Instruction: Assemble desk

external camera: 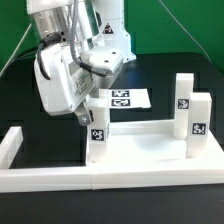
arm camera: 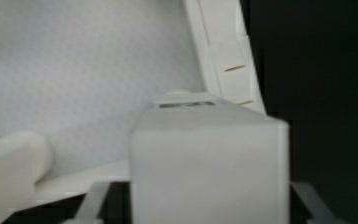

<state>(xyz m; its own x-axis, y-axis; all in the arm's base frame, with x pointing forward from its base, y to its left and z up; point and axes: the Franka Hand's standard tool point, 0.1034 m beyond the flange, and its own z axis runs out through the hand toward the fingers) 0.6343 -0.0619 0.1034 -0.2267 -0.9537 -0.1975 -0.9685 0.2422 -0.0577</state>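
The tabletop (external camera: 140,135) lies flat against the border frame (external camera: 110,176), near the marker board (external camera: 128,98). Two legs (external camera: 190,112) project from it at the exterior view's right, evidently seated. The gripper (external camera: 88,112) pinches a third leg (external camera: 97,135) at the left corner; in the wrist view this leg (arm camera: 202,165) sits between the fingers. Judged roughly half done: this leg's seating unconfirmed, a fourth only partly visible.

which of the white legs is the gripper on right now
The leg nearest the exterior view's left, directly under the gripper, whose jaws close around its top. Two other legs stand apart at the exterior view's right, untouched.
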